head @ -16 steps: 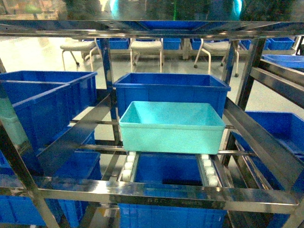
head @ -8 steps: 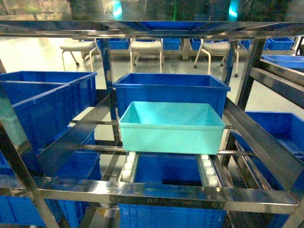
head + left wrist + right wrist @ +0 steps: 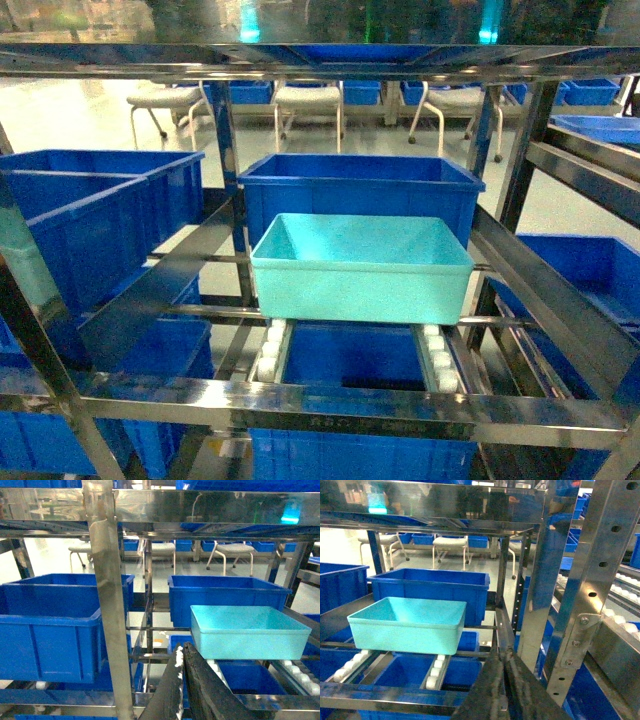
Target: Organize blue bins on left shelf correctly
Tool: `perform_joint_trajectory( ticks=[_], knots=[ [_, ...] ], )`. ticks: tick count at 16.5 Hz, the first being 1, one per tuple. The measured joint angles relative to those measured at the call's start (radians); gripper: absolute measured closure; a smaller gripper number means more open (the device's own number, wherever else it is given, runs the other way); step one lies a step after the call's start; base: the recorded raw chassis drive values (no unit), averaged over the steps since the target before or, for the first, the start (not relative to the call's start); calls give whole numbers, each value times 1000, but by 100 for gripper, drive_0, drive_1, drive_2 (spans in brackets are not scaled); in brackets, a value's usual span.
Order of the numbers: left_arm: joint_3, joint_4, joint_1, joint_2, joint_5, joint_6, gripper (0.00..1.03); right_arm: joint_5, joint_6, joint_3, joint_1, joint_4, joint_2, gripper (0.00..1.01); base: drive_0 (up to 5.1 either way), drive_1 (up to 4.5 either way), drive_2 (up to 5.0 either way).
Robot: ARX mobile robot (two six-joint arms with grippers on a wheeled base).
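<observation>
A light turquoise bin (image 3: 362, 266) sits empty on the middle roller lane of the steel shelf (image 3: 340, 405), in front of a deeper dark-blue crate (image 3: 360, 192). The same turquoise bin (image 3: 247, 631) shows at right in the left wrist view, and again as the turquoise bin (image 3: 409, 624) at left in the right wrist view. My left gripper (image 3: 182, 651) is shut with nothing in it, in front of the rack and left of the bin's near corner. My right gripper (image 3: 503, 656) is shut too, to the right of the bin. Neither gripper shows in the head view.
Dark-blue crates (image 3: 95, 220) fill the left lane, with more below (image 3: 350, 370) and at right (image 3: 590, 270). A steel upright (image 3: 107, 605) stands close to the left gripper; a perforated post (image 3: 585, 595) stands beside the right one. White stools (image 3: 308, 105) stand on the floor behind.
</observation>
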Motion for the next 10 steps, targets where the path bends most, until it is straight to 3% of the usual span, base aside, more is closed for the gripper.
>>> perform_joint_trajectory(
  ticks=[1,3,4,8,9,10],
  knots=[
    [0,0,0,0,0,0,99,0,0,0,0,0,0,86,0,0,0],
    [0,0,0,0,0,0,93,0,0,0,0,0,0,80,0,0,0],
    [0,0,0,0,0,0,85,0,0,0,0,0,0,71,0,0,0],
    [0,0,0,0,0,0,32,0,0,0,0,0,0,18,0,0,0],
    [0,0,0,0,0,0,7,0,0,0,0,0,0,3,0,0,0],
    [0,0,0,0,0,0,5,0,0,0,0,0,0,3,0,0,0]
  ],
)
